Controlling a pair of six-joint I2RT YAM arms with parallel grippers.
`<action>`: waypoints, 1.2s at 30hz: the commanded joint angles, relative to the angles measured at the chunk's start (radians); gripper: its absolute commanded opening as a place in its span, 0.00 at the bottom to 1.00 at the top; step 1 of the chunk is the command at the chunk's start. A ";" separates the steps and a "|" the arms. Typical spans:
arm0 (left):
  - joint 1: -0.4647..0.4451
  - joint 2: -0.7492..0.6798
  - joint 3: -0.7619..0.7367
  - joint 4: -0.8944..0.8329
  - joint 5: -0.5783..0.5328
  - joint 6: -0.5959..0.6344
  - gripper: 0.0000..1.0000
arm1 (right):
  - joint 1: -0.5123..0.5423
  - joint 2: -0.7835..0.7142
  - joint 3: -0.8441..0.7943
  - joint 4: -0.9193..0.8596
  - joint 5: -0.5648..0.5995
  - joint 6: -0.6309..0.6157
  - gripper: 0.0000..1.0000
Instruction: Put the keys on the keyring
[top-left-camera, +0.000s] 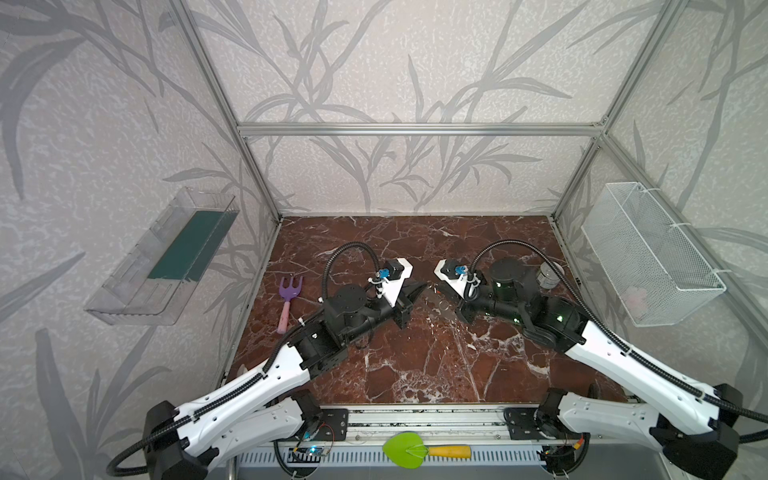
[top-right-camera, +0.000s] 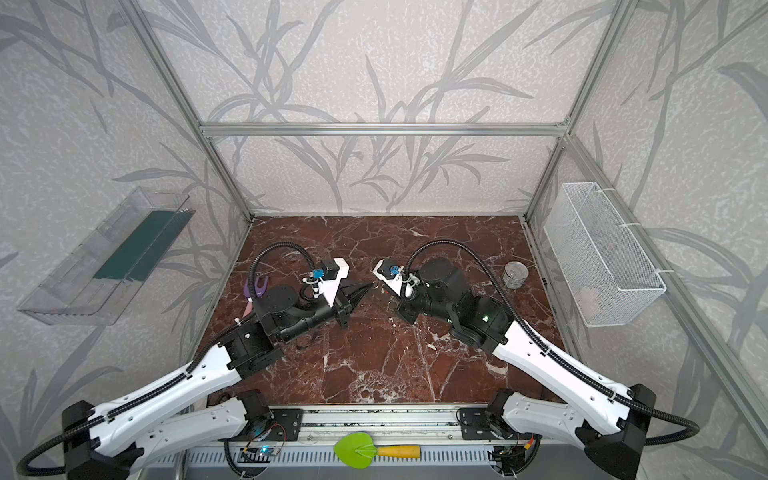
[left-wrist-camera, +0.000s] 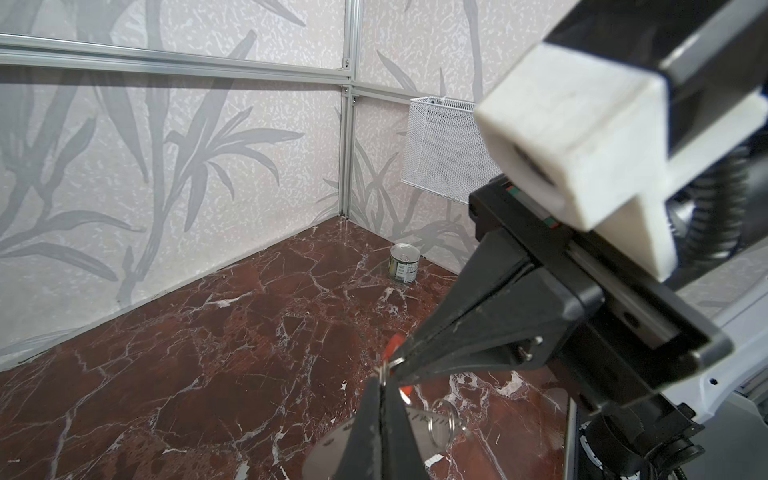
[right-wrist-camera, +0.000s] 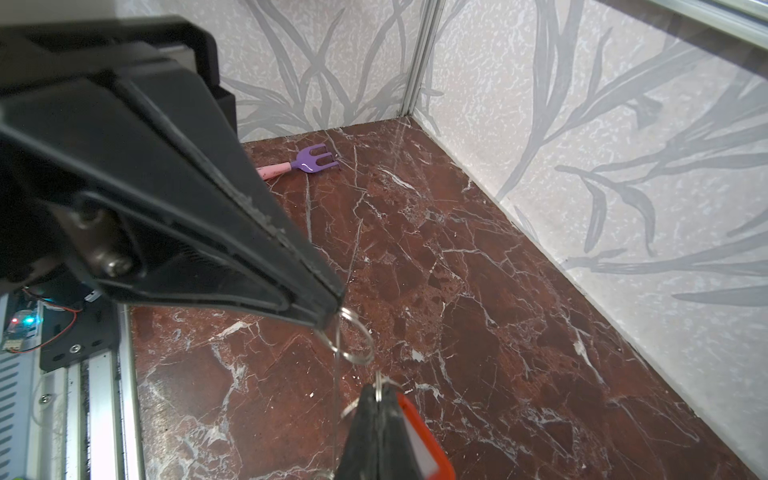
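Mid-frame, we found the left end effector (top-left-camera: 424, 285) clamped shut on the keyring (left-wrist-camera: 326, 446), steadying it above the table (top-left-camera: 415, 374); the right end effector (left-wrist-camera: 397, 362) pinched the keys (right-wrist-camera: 422, 442) just beside, seemingly presenting them for threading.

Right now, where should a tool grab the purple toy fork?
Probably take the purple fork by its pink handle, coming straight down from above, jaws across it: it lies flat, and the handle is straight and narrower than the tines.
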 joint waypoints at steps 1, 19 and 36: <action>0.004 0.004 0.044 -0.018 0.018 -0.036 0.00 | 0.012 -0.001 -0.013 0.038 0.053 -0.016 0.00; 0.004 0.026 -0.008 0.037 -0.044 -0.033 0.00 | -0.001 0.038 -0.041 0.003 0.125 0.072 0.00; 0.036 0.057 -0.095 0.102 -0.062 -0.073 0.00 | -0.079 0.059 -0.344 0.184 0.070 0.411 0.00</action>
